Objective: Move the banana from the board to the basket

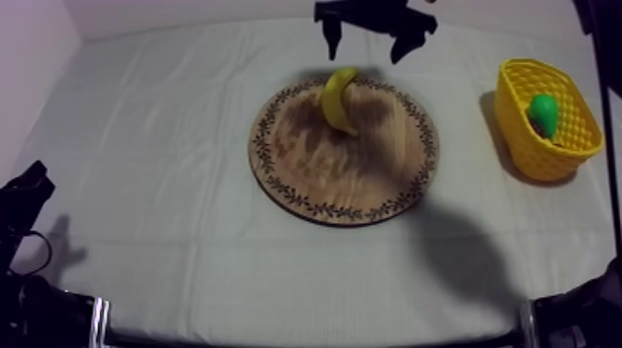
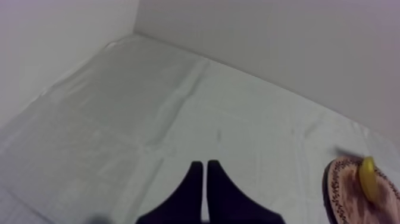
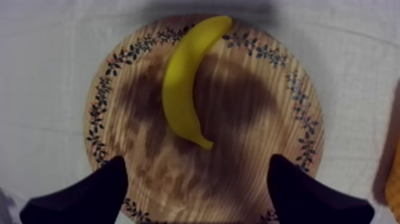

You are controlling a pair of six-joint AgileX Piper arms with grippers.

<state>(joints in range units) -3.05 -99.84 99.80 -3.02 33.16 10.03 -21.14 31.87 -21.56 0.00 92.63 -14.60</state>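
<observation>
The wooden board (image 1: 310, 176) shows streaky, matt grain. The banana (image 1: 336, 100) looks like smooth, faintly glossy plastic. The yellow basket (image 1: 539, 148) is moulded plastic lattice. The bench cloth (image 1: 167, 139) is matt and creased. The right claw (image 3: 196, 162) has matt black fingers (image 3: 89, 196).

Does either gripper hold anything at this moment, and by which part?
Nothing is held. The right gripper is open over the wooden board, clear of the banana; the left gripper is shut on nothing.
</observation>
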